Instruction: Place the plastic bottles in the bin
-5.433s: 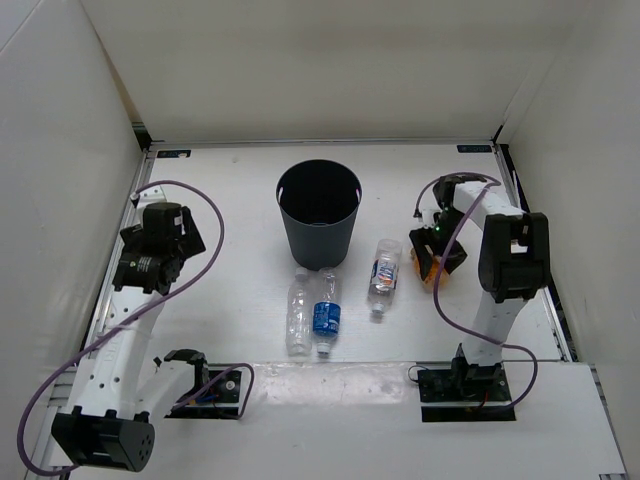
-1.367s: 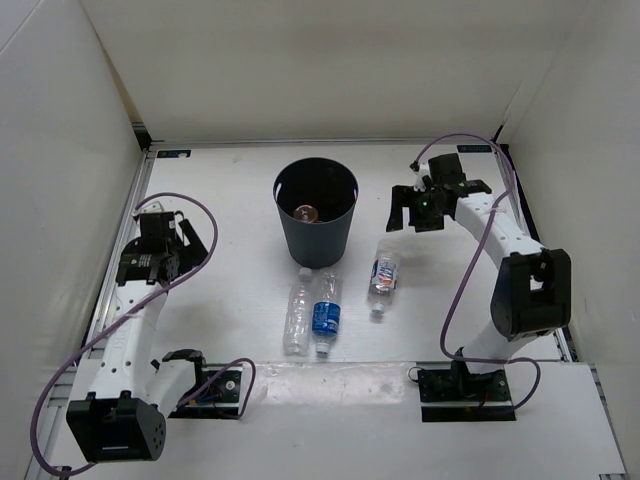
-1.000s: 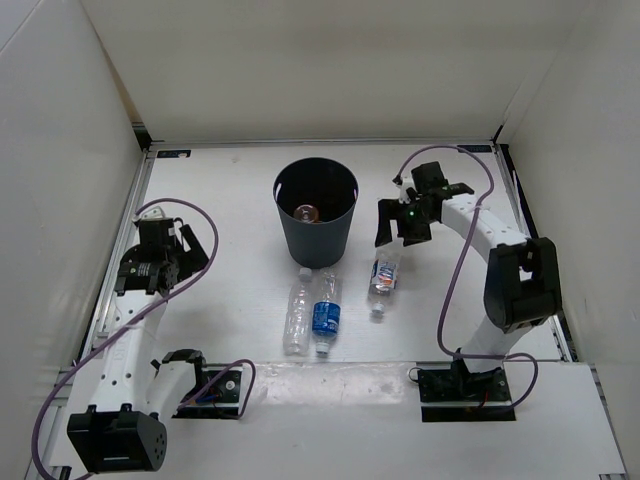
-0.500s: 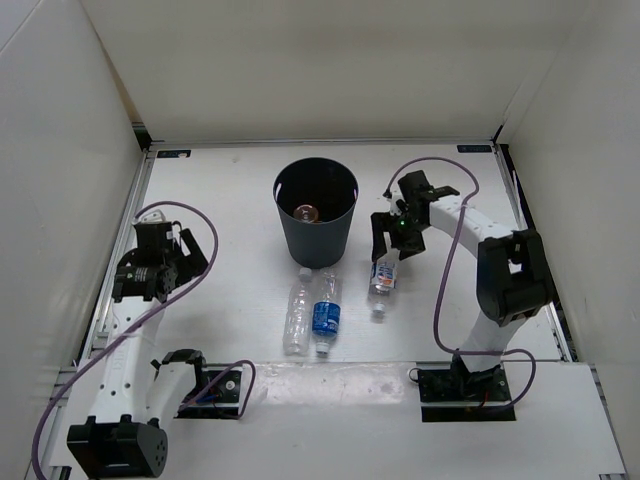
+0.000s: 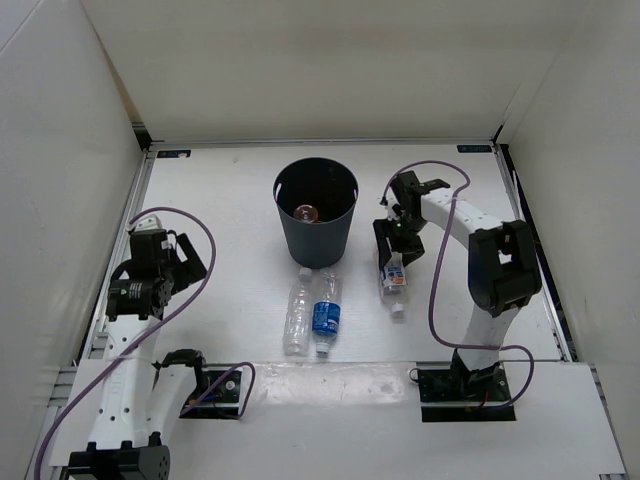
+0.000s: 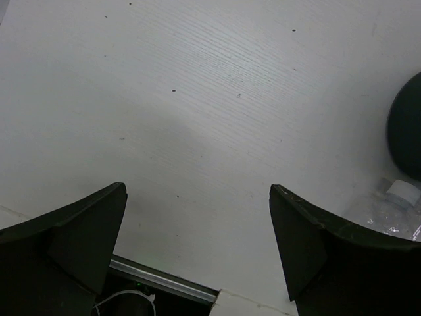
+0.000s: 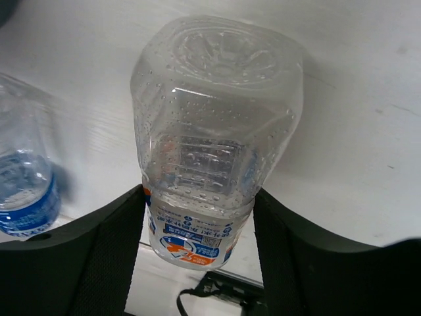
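The dark bin [image 5: 317,235] stands mid-table with the orange bottle [image 5: 305,212] lying inside it. My right gripper [image 5: 397,245] [image 7: 198,201] is just right of the bin, its fingers pressed on both sides of the clear bottle with the white-blue label [image 5: 393,280] [image 7: 217,125], which is low over the table. The blue-label bottle [image 5: 325,315] [image 7: 23,191] and the plain clear bottle [image 5: 297,315] [image 6: 395,210] lie side by side in front of the bin. My left gripper [image 5: 185,262] [image 6: 197,191] is open and empty at the far left.
White walls enclose the table on three sides. The arm bases and their cables [image 5: 215,385] sit at the near edge. The bin's side [image 6: 409,131] shows at the right edge of the left wrist view.
The orange bottle went from my right gripper into the bin. The right gripper then swung down over the white-blue label bottle and closed round it, shifting it slightly right. The left arm drew back.
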